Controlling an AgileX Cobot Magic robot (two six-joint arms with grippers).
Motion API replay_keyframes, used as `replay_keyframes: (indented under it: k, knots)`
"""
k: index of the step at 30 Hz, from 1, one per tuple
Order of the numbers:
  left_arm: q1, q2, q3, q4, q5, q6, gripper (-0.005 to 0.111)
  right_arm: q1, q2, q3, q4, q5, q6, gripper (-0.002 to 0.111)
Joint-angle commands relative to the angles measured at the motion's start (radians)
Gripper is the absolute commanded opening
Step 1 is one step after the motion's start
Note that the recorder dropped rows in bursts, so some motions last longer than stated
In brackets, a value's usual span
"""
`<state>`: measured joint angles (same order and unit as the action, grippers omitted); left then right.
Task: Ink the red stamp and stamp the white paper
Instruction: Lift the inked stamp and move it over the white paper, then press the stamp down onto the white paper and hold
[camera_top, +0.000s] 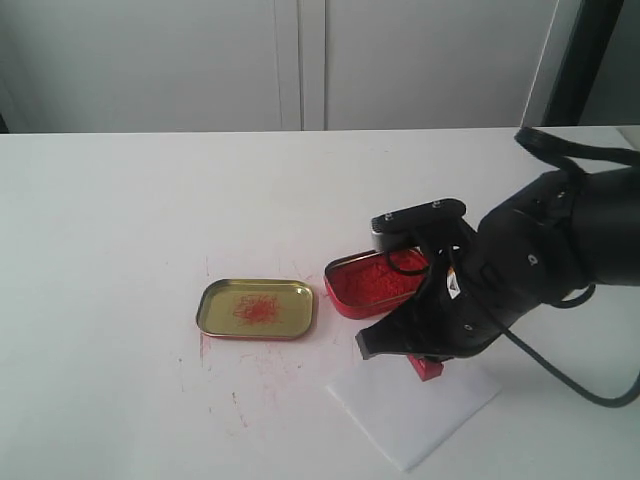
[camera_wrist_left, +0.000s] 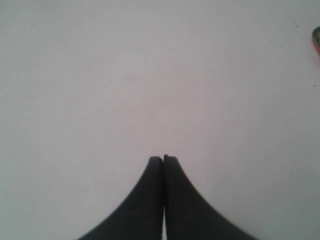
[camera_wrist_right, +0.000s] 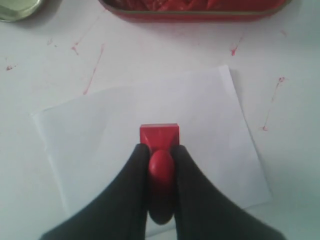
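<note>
My right gripper (camera_wrist_right: 160, 150) is shut on the round knob of the red stamp (camera_wrist_right: 159, 134), whose square base points down over the middle of the white paper (camera_wrist_right: 100, 140). In the exterior view the red stamp (camera_top: 430, 368) shows just under the right gripper (camera_top: 425, 355), at the far edge of the white paper (camera_top: 415, 410); I cannot tell whether it touches the sheet. The open red ink tin (camera_top: 372, 283) holds red ink just behind. My left gripper (camera_wrist_left: 163, 159) is shut on nothing over bare white tabletop.
The tin's gold lid (camera_top: 256, 308) lies open to the left of the ink tin, smeared with red inside. Red ink flecks (camera_top: 262, 365) mark the tabletop in front of it. A black cable (camera_top: 560, 375) trails from the right arm.
</note>
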<state>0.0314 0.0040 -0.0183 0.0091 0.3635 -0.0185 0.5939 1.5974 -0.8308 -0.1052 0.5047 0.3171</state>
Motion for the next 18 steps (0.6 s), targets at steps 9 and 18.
replay_keyframes:
  k: [9,18]
  knots:
    - [-0.008,-0.004,0.008,-0.003,0.000,-0.003,0.000,0.003,0.017,0.049,0.000,-0.072,0.026,0.000]
    - [-0.008,-0.004,0.008,-0.003,0.000,-0.003,0.000,0.003,0.041,0.049,-0.033,-0.108,0.027,0.000]
